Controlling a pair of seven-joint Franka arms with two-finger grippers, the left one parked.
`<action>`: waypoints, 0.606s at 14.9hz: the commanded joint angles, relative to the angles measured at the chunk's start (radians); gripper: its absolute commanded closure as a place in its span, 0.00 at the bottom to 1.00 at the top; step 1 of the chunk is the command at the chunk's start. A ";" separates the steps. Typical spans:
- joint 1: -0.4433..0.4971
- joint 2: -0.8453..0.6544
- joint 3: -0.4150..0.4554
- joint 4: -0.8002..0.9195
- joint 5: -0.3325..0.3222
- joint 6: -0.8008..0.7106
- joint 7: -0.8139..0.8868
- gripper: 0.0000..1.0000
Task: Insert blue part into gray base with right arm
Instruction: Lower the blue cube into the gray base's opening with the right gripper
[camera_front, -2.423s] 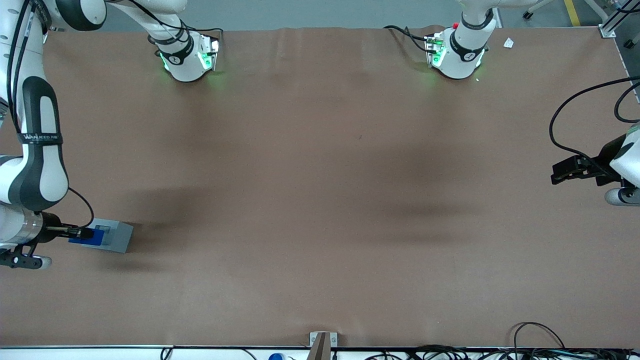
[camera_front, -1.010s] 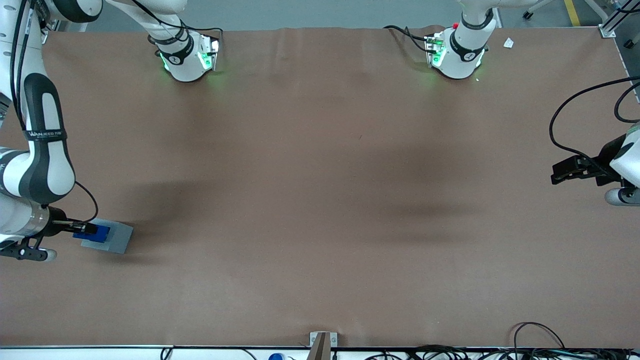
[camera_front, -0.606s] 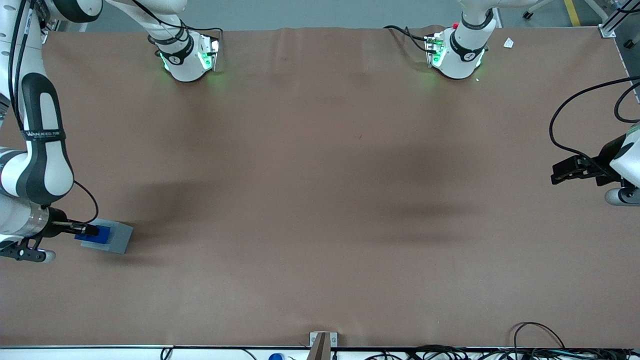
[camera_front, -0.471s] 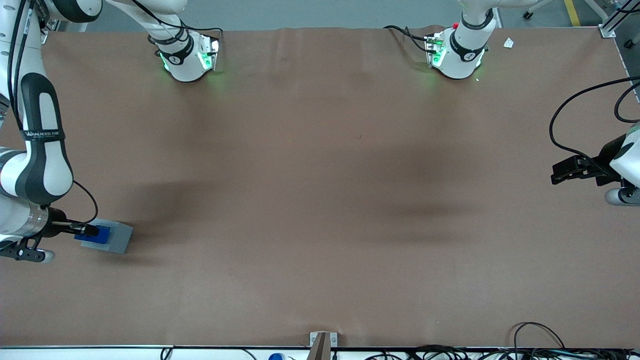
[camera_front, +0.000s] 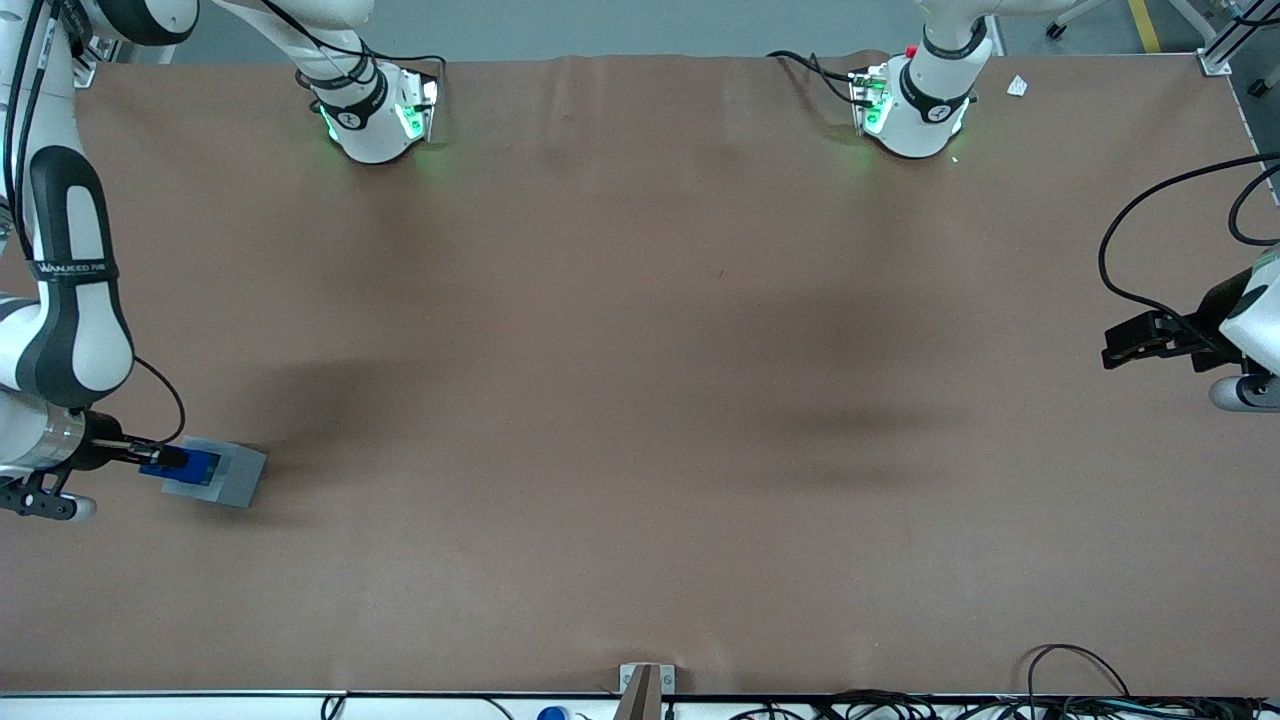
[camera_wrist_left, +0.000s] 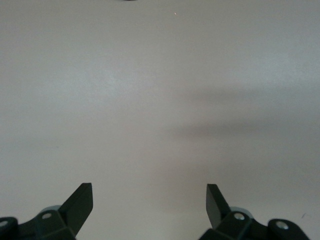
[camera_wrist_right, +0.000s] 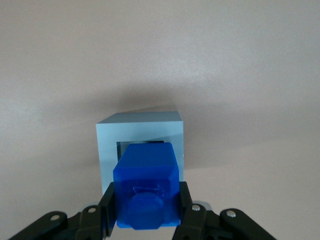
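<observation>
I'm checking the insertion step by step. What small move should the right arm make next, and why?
Probably ease straight down a little more. The right arm's gripper is shut on the small bright blue block, which sits over the square recess of the gray box-like base, but much of the block stands above the rim, so it looks unseated.

Brown table (camera_front: 640, 400), white scrap (camera_front: 1017, 86) nr edge

The right arm (camera_front: 70, 300) runs down the left edge of the front frame — elbow bent, wrist turned inward at lower left. Its pincer (camera_wrist_right: 145, 207) is low over the worktop, both fingers (camera_wrist_right: 107, 210) clamped on the blue part (camera_wrist_right: 146, 190).
</observation>
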 joint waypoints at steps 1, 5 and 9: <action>-0.010 -0.013 0.014 -0.027 0.011 0.005 -0.002 1.00; 0.001 -0.008 0.014 -0.025 0.011 0.003 0.007 1.00; 0.005 -0.002 0.014 -0.025 0.008 0.007 0.005 1.00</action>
